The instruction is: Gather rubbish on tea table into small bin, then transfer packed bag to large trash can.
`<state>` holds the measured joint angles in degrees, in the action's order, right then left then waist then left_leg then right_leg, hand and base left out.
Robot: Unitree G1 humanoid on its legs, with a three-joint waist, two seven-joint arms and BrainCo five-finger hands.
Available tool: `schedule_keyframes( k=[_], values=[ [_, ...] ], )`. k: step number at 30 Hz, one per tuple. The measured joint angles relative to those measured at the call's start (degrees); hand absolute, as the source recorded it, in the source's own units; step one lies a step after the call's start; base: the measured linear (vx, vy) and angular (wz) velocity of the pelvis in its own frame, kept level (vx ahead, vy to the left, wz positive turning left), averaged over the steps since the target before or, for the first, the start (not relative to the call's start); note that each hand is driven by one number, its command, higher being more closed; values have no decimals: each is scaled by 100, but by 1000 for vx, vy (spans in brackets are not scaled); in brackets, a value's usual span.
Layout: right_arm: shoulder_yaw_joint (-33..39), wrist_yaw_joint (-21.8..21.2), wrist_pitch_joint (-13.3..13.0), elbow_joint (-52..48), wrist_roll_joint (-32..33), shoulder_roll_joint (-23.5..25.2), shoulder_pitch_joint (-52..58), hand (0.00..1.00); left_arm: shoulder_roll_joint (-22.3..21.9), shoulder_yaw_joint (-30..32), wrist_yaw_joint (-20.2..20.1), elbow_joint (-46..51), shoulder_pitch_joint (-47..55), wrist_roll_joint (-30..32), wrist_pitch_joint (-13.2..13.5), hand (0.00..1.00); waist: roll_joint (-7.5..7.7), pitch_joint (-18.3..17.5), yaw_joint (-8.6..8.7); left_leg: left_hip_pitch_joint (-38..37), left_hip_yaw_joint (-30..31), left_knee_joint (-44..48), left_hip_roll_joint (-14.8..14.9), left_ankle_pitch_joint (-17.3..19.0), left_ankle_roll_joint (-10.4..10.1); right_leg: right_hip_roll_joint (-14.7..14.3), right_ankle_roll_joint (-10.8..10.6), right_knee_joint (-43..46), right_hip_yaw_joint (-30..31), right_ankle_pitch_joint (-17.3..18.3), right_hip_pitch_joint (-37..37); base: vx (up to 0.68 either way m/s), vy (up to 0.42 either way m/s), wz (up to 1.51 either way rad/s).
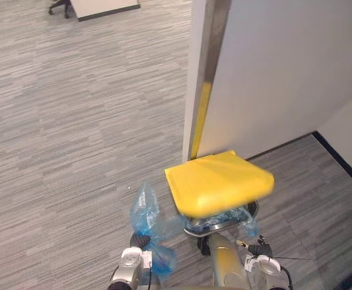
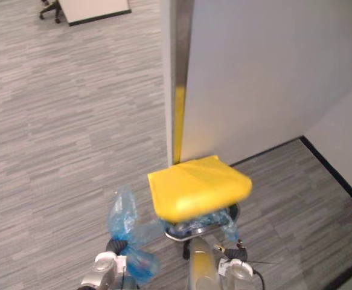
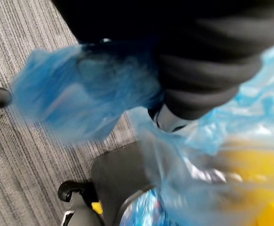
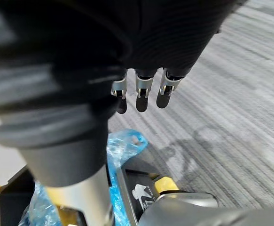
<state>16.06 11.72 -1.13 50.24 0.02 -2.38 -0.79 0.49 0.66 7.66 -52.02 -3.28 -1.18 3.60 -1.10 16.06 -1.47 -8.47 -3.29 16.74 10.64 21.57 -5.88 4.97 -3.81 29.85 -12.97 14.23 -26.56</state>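
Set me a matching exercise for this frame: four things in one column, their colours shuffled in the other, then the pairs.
Things:
1. plastic bag
2. bin lid
3. carpet
4. skirting strip

Colours:
a. grey
b. black
c. blue
d. yellow

Pairs: 1-c, 2-d, 3-a, 4-b.

You see the crumpled, translucent blue bag (image 1: pixel 145 212) bunched in the left hand (image 1: pixel 140 241). Just beside it: large trash can (image 1: pixel 201 230), yellow lid (image 1: pixel 218 181) tilted up.
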Motion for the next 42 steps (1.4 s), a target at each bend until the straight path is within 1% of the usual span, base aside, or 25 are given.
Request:
schedule_keyframes(
  k=[6,8,9,10,12,14,15,16,17,18,19,21,22,23,24,25,26,29,30,32,33,34,35,36,42],
  values=[
    [-231,-56,-15,242,-1,-127,-153,0,118,-29,-12,312,-52,0,84,100,-129,-110,112,152,246,-714,283,-416,-62,-197,-11,-439,-282,10,32,-10,-144,41],
    [-497,-75,-15,286,-2,-246,-228,0,132,-56,-17,322,-45,-1,89,100,-197,-165,109,266,382,-821,386,-223,91,-278,-22,-533,-329,3,11,-127,-114,37],
    [-682,-85,23,317,-4,-282,-333,0,158,-60,-22,343,-34,-1,90,100,-145,-201,105,273,551,-966,371,-176,-123,-314,39,-491,-214,-28,-67,-158,-94,34],
    [-806,-94,28,317,-6,-265,-345,0,221,-59,-26,357,-21,0,90,100,-85,-244,97,272,637,-1080,353,-190,-127,-319,80,-537,-196,-55,-85,-166,-135,34],
    [-1149,-119,33,255,-7,-213,-402,0,293,-59,-25,485,99,2,91,100,-61,-379,93,349,879,-1352,409,-255,38,-390,44,-705,-252,-93,-133,-108,-144,32],
    [-1421,-153,35,183,-6,-208,-718,0,389,-53,-16,661,205,1,99,100,26,-433,54,439,1030,-1547,412,-289,46,-394,100,-841,-291,-139,-283,-128,-146,13],
    [-1473,-117,25,-38,0,-287,-1133,0,399,-93,-13,740,218,-3,95,100,94,-443,-30,1227,997,-271,155,-288,-31,-393,-52,-1147,-235,-297,-406,-127,-31,-10],
    [-1541,-90,-5,-273,-1,-427,-1382,0,348,-155,-3,896,241,-8,108,100,51,-425,-53,1602,751,228,98,-286,157,-453,-150,-1168,-204,-387,-473,-136,-31,-10],
    [-1577,-63,-13,-353,3,-496,-1561,0,336,-182,0,983,295,-11,114,100,60,-427,-82,1590,692,167,155,-174,215,-483,-108,-1076,-148,-409,-561,-108,-62,-9],
    [-1581,-30,-25,-398,3,-605,-1836,0,307,-205,2,1032,342,-12,119,100,68,-408,-123,1470,723,-67,157,-61,-23,-508,-13,-1052,-164,-470,-619,-107,-96,-8],
    [-1610,5,-52,-402,12,-769,-2200,0,311,-269,12,1042,333,-27,120,100,121,-372,-173,1445,713,-212,164,-127,-87,-527,18,-1128,-162,-526,-617,-103,-146,2],
    [-1650,50,-60,-404,25,-971,-2616,0,317,-295,78,1100,374,-105,132,100,124,-366,-198,1436,794,-441,215,-206,52,-580,-89,-1333,-217,-574,-587,-72,-165,19],
    [-1654,70,-45,-405,121,-1109,-2943,0,334,-305,120,1208,446,-184,215,100,87,-288,-222,1424,901,-653,361,-245,34,-644,300,-710,93,-730,-819,-10,-171,79],
    [-1647,89,-54,-396,244,-1317,-3085,0,394,-283,131,1213,416,-256,237,100,191,-201,-90,1396,1027,-634,288,-358,-295,-655,649,-542,591,-547,-802,25,-184,76],
    [-1630,98,-53,-366,264,-1400,-3198,0,378,-278,158,1243,411,-300,237,100,161,-205,-178,1500,1025,-457,292,-331,-406,-669,541,-663,505,-540,-790,33,-80,61],
    [-1616,167,-53,-343,359,-1469,-3401,0,383,-281,224,1315,427,-359,254,100,181,-194,-202,1776,1003,87,108,-275,-506,-676,292,-1134,381,-721,-680,-15,-88,2],
    [-1615,210,-49,-339,481,-1486,-3562,0,384,-294,224,1313,471,-380,257,100,206,-179,-204,1834,958,351,-95,-274,-407,-680,131,-1545,247,-826,-521,-43,-50,6],
    [-1616,288,-47,-309,554,-1649,-3741,0,378,-450,223,1391,459,-430,291,100,169,-73,-126,1562,602,98,-323,-159,-170,-711,231,-1736,138,-1102,-350,-60,-36,29],
    [-1628,303,-47,-309,674,-1673,-3826,0,400,-447,226,1576,447,-458,350,100,300,19,-142,1541,576,0,-334,-142,-157,-708,228,-1785,159,-1110,-347,-114,-24,10],
    [-1669,302,-46,-309,737,-1668,-3964,0,437,-491,223,1682,450,-469,358,100,331,46,-182,1631,544,16,-315,-146,-146,-771,151,-2012,169,-1155,-327,-130,-37,-17],
    [-1693,301,-43,-316,776,-1680,-4148,0,424,-515,220,1740,433,-503,374,100,222,151,-265,1605,509,-144,-190,-178,-92,-821,472,-1603,319,-1277,-465,-73,-36,-12],
    [-1693,303,-44,-319,792,-1698,-4175,0,439,-518,221,1755,424,-516,373,100,238,189,-194,1580,538,-192,-223,-194,-98,-789,655,-1431,539,-1394,-508,-11,-29,21],
    [-1697,303,-42,-324,814,-1782,-4202,0,482,-527,232,1826,436,-566,377,100,223,188,-110,1552,581,-291,-226,-294,-244,-779,456,-1688,786,-1354,-312,52,-22,20],
    [-1713,297,-42,-335,897,-1797,-4322,0,493,-576,226,2012,506,-593,417,100,199,198,-200,1537,657,-348,-192,-341,-229,-852,398,-1867,734,-1456,-257,63,-35,5],
    [-1911,248,16,-333,901,-1816,-4428,0,451,-1145,186,2575,505,-777,462,100,166,224,-152,1422,693,-389,-78,-389,-275,-991,344,-2111,685,-1600,-45,32,-32,-7]
  ],
)
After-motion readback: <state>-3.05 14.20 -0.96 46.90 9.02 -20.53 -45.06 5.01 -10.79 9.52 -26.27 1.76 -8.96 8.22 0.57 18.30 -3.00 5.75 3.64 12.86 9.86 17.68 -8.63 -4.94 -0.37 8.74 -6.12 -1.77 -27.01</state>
